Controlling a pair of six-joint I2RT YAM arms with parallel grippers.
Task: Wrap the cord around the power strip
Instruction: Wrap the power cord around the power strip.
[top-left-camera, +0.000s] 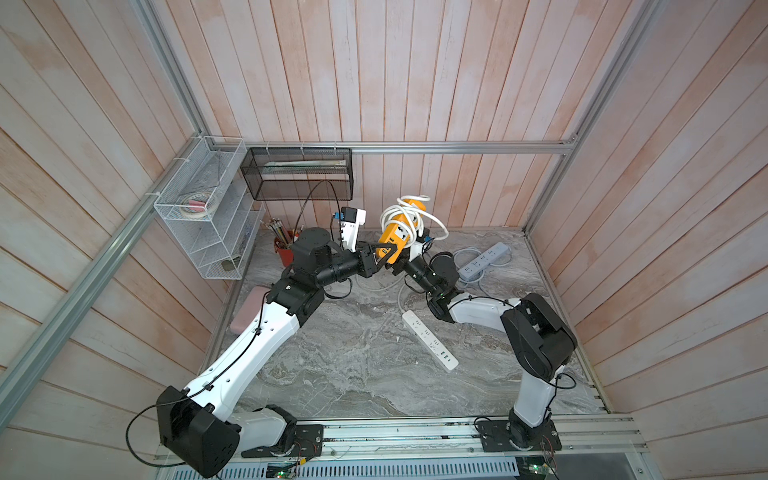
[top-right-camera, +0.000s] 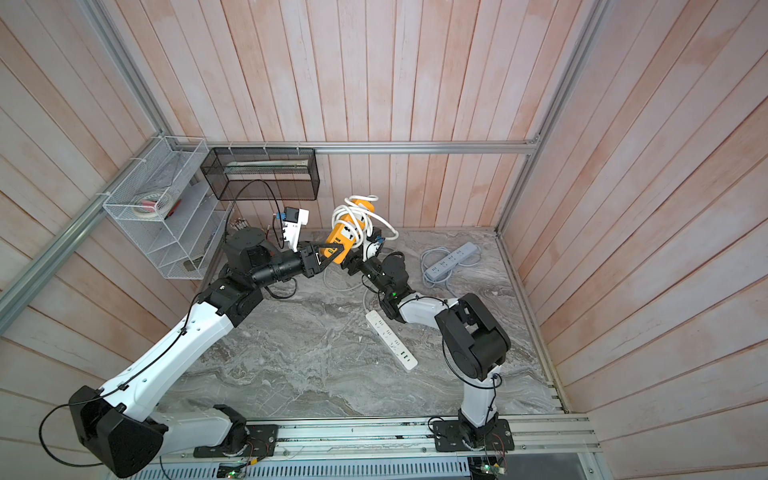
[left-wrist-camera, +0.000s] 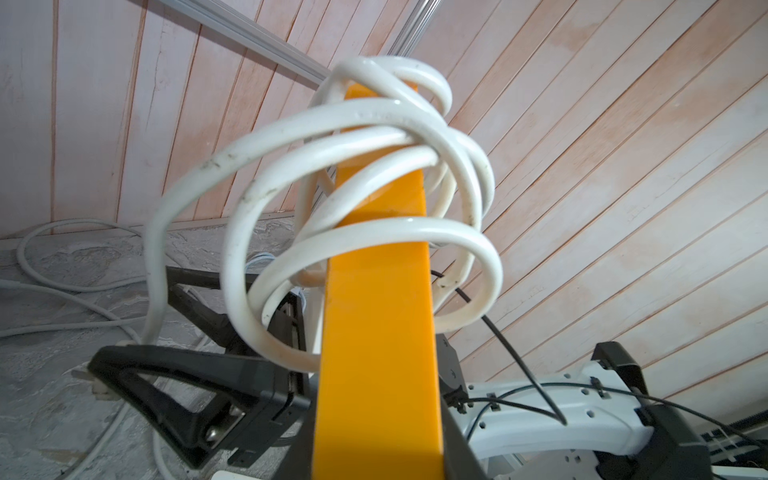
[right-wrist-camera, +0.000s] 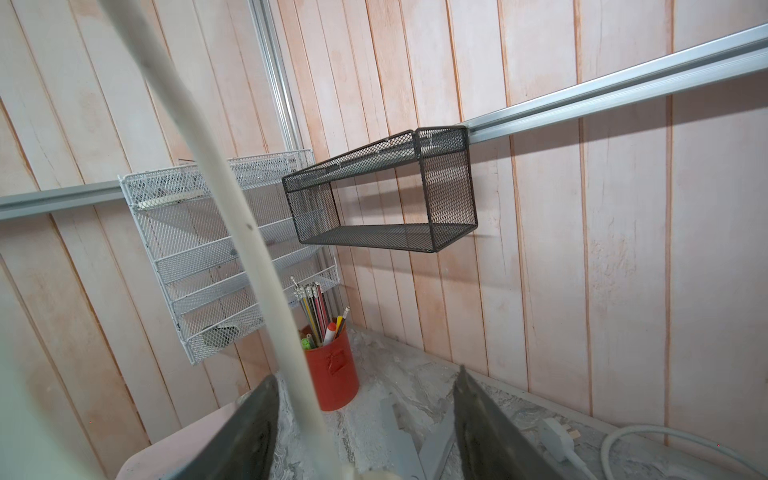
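Left gripper (top-left-camera: 384, 254) clamps the orange power strip (top-left-camera: 397, 232) upright above the table (top-left-camera: 353, 374), freeing its top for winding. White cord (top-left-camera: 409, 216) coils loosely there, passing between the parted fingers of the right gripper (right-wrist-camera: 365, 386).

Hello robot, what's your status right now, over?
Left gripper shut on orange power strip, raised. Right gripper open, white cord between its jaws. Cord loosely looped round strip's upper half. White power strip on table nearby.

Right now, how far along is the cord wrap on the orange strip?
Done: several loose loops of white cord circle the top of the orange power strip. In hand: left gripper clamps its lower end; one strand runs through the open right gripper. Left: winding the remaining tail.
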